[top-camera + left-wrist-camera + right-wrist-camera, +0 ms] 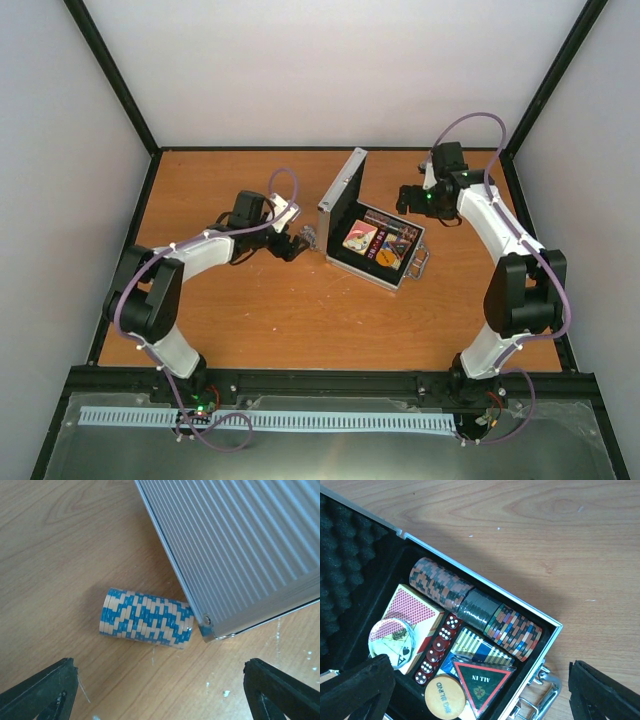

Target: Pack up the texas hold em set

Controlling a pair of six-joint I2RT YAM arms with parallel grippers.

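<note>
The silver case (342, 192) stands open mid-table, lid upright. In the right wrist view its black-lined tray (551, 630) holds striped chip stacks (470, 605), a red card deck (412, 614), red dice (436, 650), the blue-yellow deck (481, 650), an orange disc (445, 697) and a dark red-edged triangle (482, 682). A blue-and-cream chip stack (146, 618) lies on its side on the table against the ribbed lid's corner (210, 630). My left gripper (160, 690) is open and empty just short of that stack. My right gripper (482, 700) is open and empty above the tray.
The wooden table (280, 320) is walled by a black frame and white panels. The case's metal handle (540, 700) sticks out at its right edge. A round clear token with an ace (392, 639) rests on the red deck.
</note>
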